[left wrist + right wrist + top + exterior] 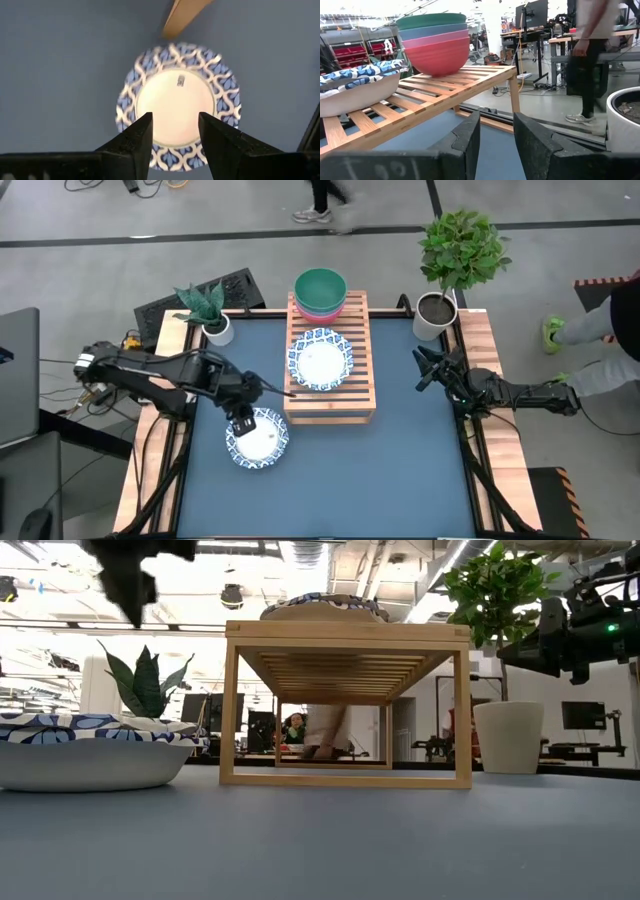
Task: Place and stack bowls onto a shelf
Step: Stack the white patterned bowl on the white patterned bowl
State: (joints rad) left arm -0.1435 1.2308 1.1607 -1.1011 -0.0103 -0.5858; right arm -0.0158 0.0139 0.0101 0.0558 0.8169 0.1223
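Note:
The light-wood slatted shelf (355, 395) stands mid-table. On its far end a teal-green bowl (320, 285) sits nested in a stack over blue, pink and red bowls. A blue-and-white patterned bowl (322, 360) rests on the slats in front of them. A second patterned bowl (177, 97) sits on the blue tabletop to the left of the shelf. My left gripper (175, 132) hangs open above this bowl, well clear of it, as the low view shows (130, 590). My right gripper (496, 135) waits open at the table's right edge, level, pointing at the shelf.
A leafy plant in a white pot (433, 315) stands at the far right corner. A small spiky plant in a white pot (215, 328) stands at the far left. A person (592, 50) walks on the floor beyond the table. Open tabletop (380, 480) lies in front of the shelf.

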